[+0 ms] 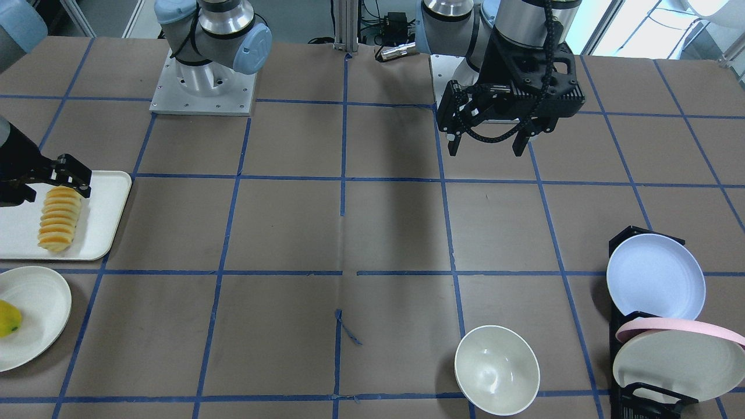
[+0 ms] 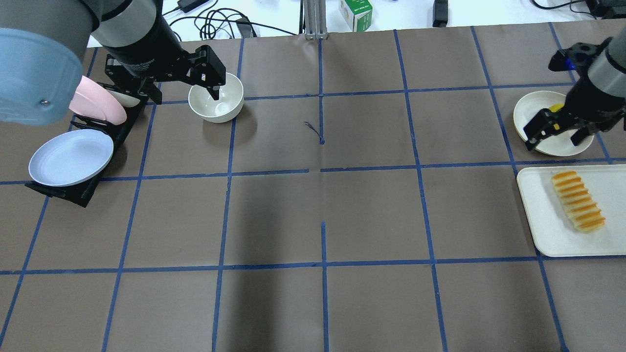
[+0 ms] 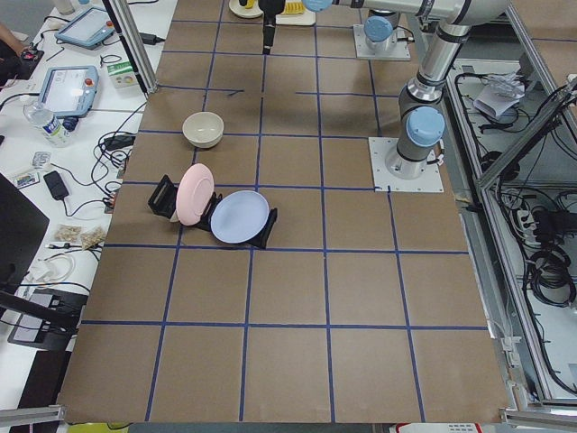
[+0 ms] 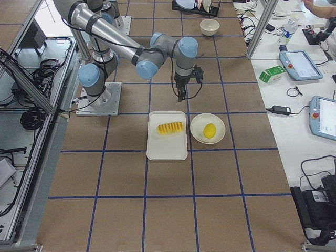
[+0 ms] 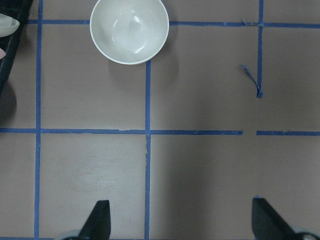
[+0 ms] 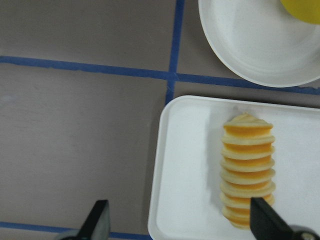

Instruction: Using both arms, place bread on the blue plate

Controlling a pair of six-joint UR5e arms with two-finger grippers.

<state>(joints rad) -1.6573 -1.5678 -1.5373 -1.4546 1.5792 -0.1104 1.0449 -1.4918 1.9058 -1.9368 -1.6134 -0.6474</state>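
The bread (image 1: 58,218) lies crosswise on a white tray (image 1: 107,203) at the robot's right end of the table; it also shows in the overhead view (image 2: 578,200) and the right wrist view (image 6: 247,170). My right gripper (image 1: 55,189) is open and empty, above the tray's edge near the bread's end (image 6: 180,222). The blue plate (image 1: 655,275) leans in a black rack at the robot's left end (image 2: 71,156). My left gripper (image 1: 486,145) is open and empty, high above bare table (image 5: 181,220), apart from the plate.
A white bowl (image 1: 496,369) stands near the rack (image 5: 129,30). A pink-rimmed plate (image 1: 678,349) leans in the same black rack (image 1: 646,396). A white oval plate (image 1: 35,326) with a yellow-green fruit (image 1: 9,319) lies beside the tray.
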